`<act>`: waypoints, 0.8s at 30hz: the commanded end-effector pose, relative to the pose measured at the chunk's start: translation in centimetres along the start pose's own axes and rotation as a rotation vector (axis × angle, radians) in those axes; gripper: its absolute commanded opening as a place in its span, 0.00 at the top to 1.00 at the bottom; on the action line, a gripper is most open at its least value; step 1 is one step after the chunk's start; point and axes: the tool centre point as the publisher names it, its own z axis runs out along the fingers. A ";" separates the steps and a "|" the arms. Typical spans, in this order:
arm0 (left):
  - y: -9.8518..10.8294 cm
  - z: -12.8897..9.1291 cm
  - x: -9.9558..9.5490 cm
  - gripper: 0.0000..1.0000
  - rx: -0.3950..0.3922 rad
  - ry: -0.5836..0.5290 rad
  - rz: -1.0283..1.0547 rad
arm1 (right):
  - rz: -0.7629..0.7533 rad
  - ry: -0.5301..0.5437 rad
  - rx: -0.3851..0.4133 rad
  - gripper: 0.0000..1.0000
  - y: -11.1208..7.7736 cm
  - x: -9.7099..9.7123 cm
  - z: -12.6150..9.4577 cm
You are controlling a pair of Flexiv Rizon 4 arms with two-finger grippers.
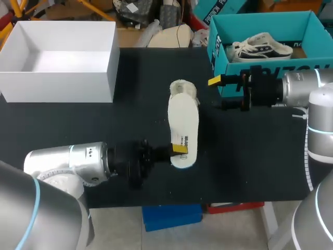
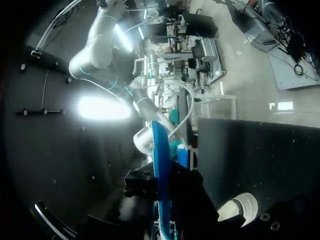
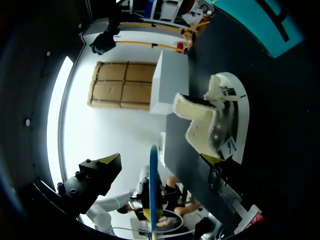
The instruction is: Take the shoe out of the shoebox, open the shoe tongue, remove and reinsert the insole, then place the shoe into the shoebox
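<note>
Lying lengthwise on the table (image 1: 78, 125), the shoe (image 1: 183, 117) is seen under the raised flat white insole, with a fleecy cream part at its far end. From the right wrist, the shoe (image 3: 220, 120) is shown with that fleecy part raised off the sole. The left gripper (image 1: 177, 150) is set at the insole's near end, pinching it. The right gripper (image 1: 219, 94) is held spread wide just right of the shoe's far half, apart from it. The shoebox (image 1: 214, 52) is placed further right of the shoe, a sneaker (image 1: 260, 47) inside. A white box (image 1: 57, 78) is found well to the shoe's far left.
</note>
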 end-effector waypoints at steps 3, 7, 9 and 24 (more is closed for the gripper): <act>3.3 0.8 1.4 1.00 0.024 0.006 0.051 | 0.000 0.000 -0.003 0.00 0.0 -0.1 0.1; 5.0 1.0 2.2 1.00 0.012 0.049 0.070 | 0.000 0.000 -0.003 0.00 0.0 -0.1 0.1; 5.7 1.2 2.5 1.00 0.010 0.071 0.103 | 0.000 0.000 -0.003 0.00 0.0 -0.1 0.1; 8.1 1.0 3.2 1.00 0.011 0.093 0.105 | 0.000 0.000 -0.003 0.00 0.0 -0.1 0.1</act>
